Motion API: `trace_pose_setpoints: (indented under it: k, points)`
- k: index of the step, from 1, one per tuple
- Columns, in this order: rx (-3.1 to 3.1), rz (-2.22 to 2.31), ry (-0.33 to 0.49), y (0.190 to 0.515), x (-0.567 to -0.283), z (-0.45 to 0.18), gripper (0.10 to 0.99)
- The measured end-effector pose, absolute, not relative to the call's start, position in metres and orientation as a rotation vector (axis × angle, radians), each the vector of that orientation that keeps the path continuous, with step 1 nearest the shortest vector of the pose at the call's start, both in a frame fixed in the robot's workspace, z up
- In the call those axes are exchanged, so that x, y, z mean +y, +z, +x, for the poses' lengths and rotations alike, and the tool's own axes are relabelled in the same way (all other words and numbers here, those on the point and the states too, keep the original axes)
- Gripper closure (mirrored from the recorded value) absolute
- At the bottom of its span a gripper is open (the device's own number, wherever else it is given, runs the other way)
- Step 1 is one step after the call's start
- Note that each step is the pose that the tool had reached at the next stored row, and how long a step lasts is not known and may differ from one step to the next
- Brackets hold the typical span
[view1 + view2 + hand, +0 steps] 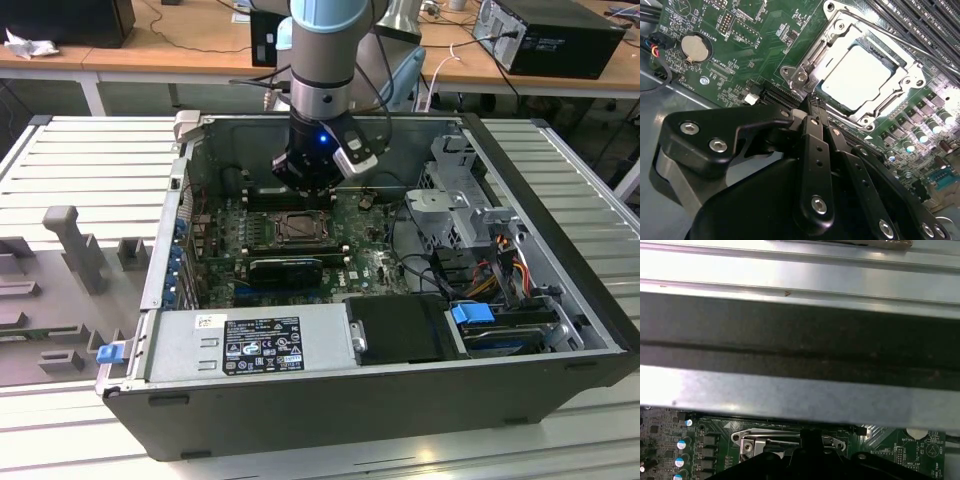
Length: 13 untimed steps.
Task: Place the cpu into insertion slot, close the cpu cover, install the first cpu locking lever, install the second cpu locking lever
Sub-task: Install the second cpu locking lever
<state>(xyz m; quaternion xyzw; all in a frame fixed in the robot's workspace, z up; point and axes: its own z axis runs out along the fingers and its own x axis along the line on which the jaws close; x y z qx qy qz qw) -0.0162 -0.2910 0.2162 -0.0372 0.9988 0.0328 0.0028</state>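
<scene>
The cpu (855, 77), a pale square chip, lies flat in the insertion slot (300, 228) on the green motherboard. The cpu cover (837, 47), a silver frame with a square window, is folded down over it. A thin metal lever rod (905, 46) runs along one side of the cover. My gripper (811, 102) is shut, its two thin black fingers pressed together with nothing seen between them. Its tip sits at the cover's corner by a small silver hook (801, 78). In the exterior view the gripper (308, 190) hangs just above the socket. The gripper (810, 437) also shows in the first wrist view.
A black expansion card (285, 268) lies just in front of the socket. Long memory slots (920, 20) run beside it. The power supply (250, 345), drive cage (460, 210) and case walls (800, 340) close in around the board. A coin battery (694, 47) sits on the motherboard.
</scene>
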Motion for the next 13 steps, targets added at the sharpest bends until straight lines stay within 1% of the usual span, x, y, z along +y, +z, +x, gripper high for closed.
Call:
trace_pose_setpoints:
  k: [11, 13]
  points:
    - [3.132, -0.117, 0.101, 0.217, -0.301, -0.016, 0.98]
    - [3.132, -0.115, 0.101, 0.225, -0.302, -0.016, 0.98]
